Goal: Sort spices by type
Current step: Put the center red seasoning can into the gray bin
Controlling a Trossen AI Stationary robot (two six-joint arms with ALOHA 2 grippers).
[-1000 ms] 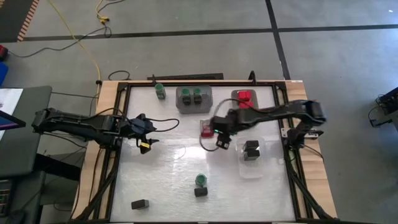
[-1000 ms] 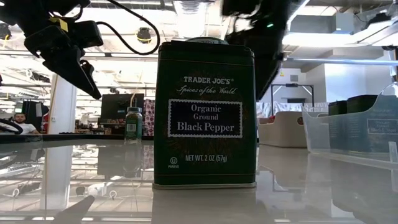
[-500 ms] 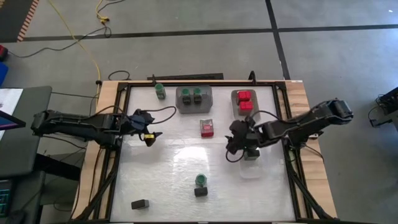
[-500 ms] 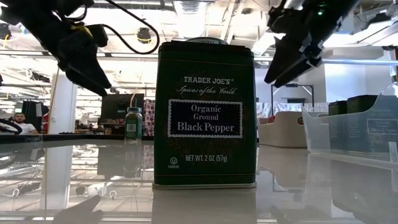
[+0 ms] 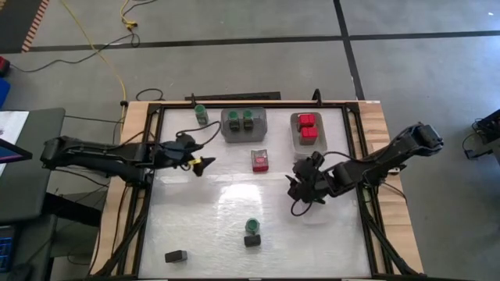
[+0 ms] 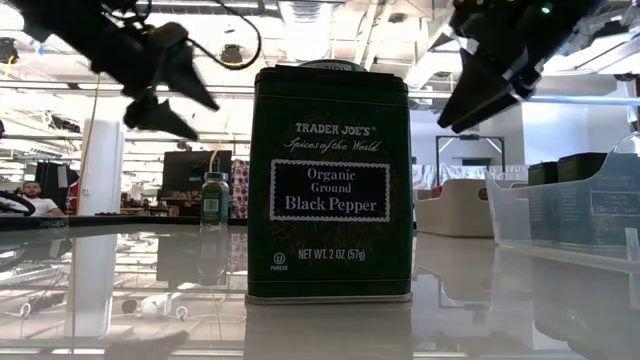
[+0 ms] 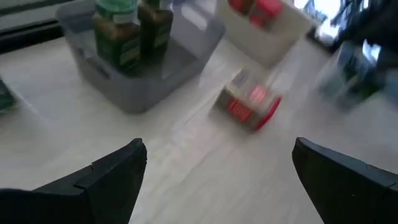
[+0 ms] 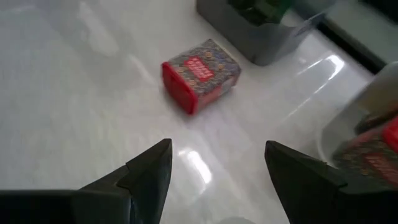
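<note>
A red-topped spice box (image 5: 260, 160) lies on its side on the table, also seen in the left wrist view (image 7: 249, 102) and the right wrist view (image 8: 200, 74). My left gripper (image 5: 205, 163) is open to its left, pointing at it (image 7: 221, 171). My right gripper (image 5: 294, 186) is open, to the box's right and nearer the near edge (image 8: 217, 168). Two green-lidded jars stand in a grey tray (image 5: 244, 123). Red-topped boxes sit in another tray (image 5: 308, 129). A black pepper tin (image 6: 330, 185) stands close to the low camera.
One green-lidded jar (image 5: 201, 114) stands alone near the far edge. A green-lidded jar (image 5: 252, 225) and a dark block (image 5: 251, 240) stand together near the near edge, another dark block (image 5: 176, 255) at the near left. A clear tray with dark blocks (image 6: 570, 205) lies under my right arm.
My right gripper has drawn back from beside the red-topped box toward the table's right and near edge; the box has stayed where it lay. My left gripper has moved toward the right, closer to the red-topped box, and a little toward the far edge.
</note>
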